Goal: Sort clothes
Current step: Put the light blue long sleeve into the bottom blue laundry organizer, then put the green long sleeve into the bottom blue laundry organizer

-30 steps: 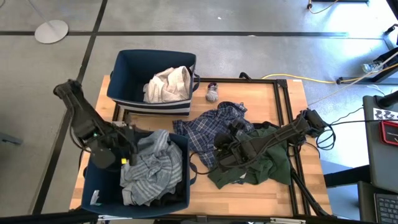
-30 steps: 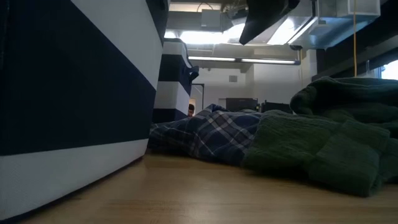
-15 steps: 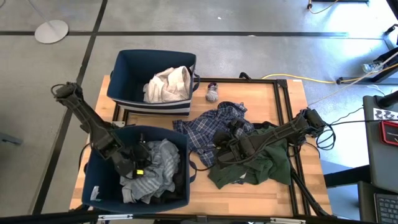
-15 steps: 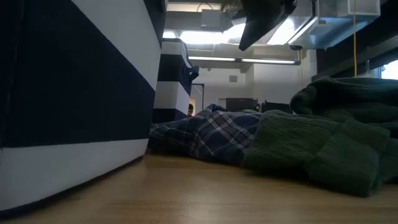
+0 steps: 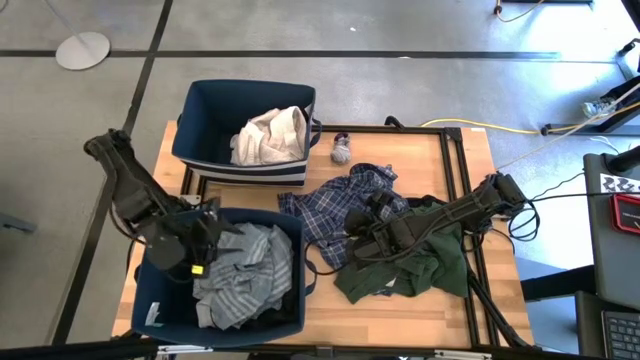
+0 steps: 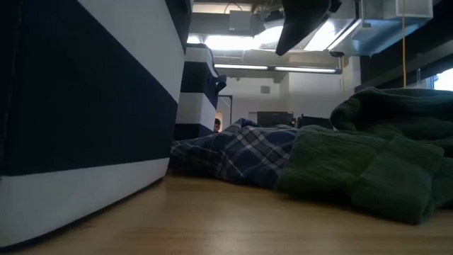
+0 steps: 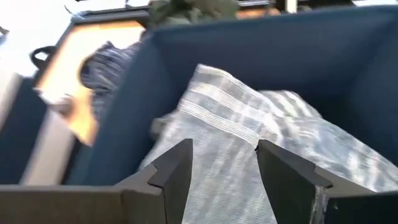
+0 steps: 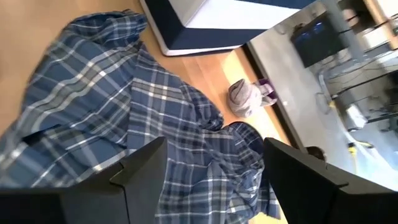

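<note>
Sock (image 5: 341,150) behind plaid shirt (image 5: 335,205)

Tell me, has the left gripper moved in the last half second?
Yes. In the high view the left gripper has pulled back from over the striped garment toward the near bin's left wall, open and empty.

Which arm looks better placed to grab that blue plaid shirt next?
Probably the right. The right gripper hangs open directly over the blue plaid shirt mid-table, while the left gripper is open above the striped garment inside the near bin.
</note>
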Action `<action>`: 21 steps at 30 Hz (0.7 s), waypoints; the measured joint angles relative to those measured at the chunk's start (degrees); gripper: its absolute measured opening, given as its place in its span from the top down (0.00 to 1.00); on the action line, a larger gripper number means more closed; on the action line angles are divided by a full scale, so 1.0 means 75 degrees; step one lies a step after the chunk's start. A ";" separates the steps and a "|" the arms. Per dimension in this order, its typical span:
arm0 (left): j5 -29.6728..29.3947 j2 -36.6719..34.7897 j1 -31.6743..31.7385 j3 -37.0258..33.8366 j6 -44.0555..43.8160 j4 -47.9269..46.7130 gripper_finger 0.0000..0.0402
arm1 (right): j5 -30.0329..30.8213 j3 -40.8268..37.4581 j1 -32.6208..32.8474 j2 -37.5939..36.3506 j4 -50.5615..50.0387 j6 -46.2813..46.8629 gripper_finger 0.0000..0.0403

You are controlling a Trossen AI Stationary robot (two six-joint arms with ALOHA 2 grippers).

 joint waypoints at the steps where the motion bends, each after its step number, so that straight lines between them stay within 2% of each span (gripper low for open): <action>1: -0.0226 -0.0033 -0.0070 0.0105 -0.0034 -0.0202 0.57 | -0.0128 0.0000 0.0005 -0.0077 0.0001 -0.0001 0.34; 5: -0.1388 -0.0216 -0.0300 0.0211 -0.0191 -0.0864 0.57 | -0.0440 0.0000 0.0161 -0.0461 -0.0034 0.0001 0.34; 9: -0.2890 -0.0310 -0.0468 0.0208 -0.0702 -0.1691 0.57 | -0.0776 0.0003 0.0401 -0.1039 -0.0095 0.0234 0.34; 12: -0.3898 -0.0377 -0.0633 0.0007 -0.1177 -0.1735 0.57 | -0.1330 0.0003 0.0579 -0.1392 -0.0337 0.0725 0.34; 15: -0.3812 -0.0381 -0.0683 -0.0228 -0.1646 -0.1641 0.57 | -0.2024 0.0006 0.0718 -0.1530 -0.0808 0.1527 0.34; 21: -0.3642 -0.0357 -0.0680 -0.0612 -0.1628 -0.1649 0.57 | -0.3568 -0.0139 0.0990 -0.1519 -0.1651 0.3570 0.34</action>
